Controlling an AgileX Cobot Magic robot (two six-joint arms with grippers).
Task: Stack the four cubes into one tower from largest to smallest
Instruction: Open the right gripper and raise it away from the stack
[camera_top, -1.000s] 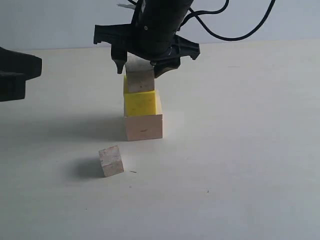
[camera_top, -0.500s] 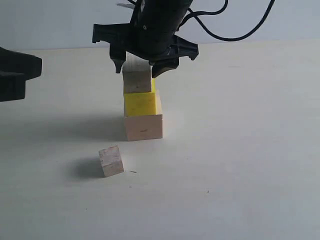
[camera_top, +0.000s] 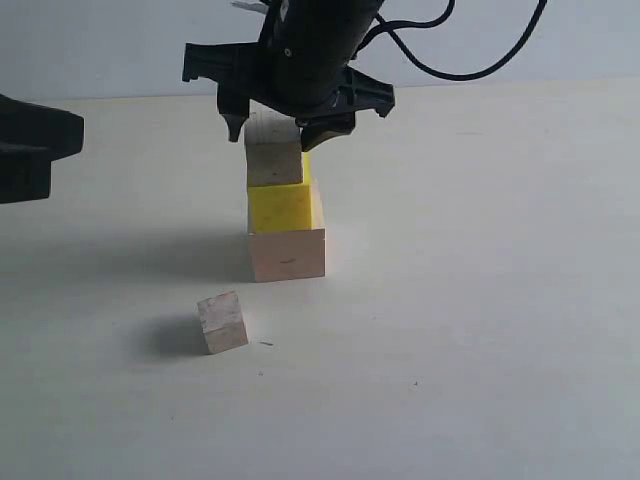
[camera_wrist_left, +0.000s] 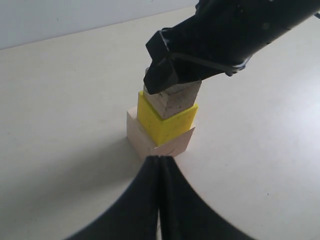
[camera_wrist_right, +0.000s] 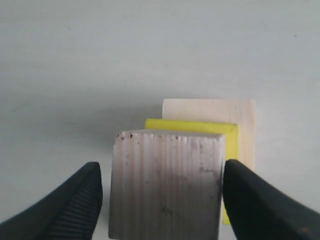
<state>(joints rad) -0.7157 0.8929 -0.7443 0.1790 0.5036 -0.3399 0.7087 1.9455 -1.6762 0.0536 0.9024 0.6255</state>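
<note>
- Your right gripper (camera_top: 276, 135) hangs over the tower with its jaws spread. The mid greyish cube (camera_top: 275, 162) stands between them, gripped by neither. In the right wrist view one finger is clear of the cube's side with a visible gap. The other lies so near its side that you cannot tell whether it touches.
- That cube rests flat on the yellow cube (camera_top: 282, 208), which sits on the pale wood cube (camera_top: 288, 255). Three tiers are up, each upper block pushed toward one side of the block beneath, not centred on it.
- What your next move turns on is the smallest cube (camera_top: 222, 322). It lies on the table (camera_top: 480, 300), well below your right jaws and out in front of the tower's foot, apart from it. A cube has no long axis, but this one sits turned askew to the tower's faces, so judge the wrist angle before you come down.
- Your left gripper (camera_wrist_left: 160, 192) has its jaws pressed together on nothing and is aimed at the tower from one side. The right jaws look the nearer to the loose cube.
- No container is in view, and the stack is the only thing carrying anything.
</note>
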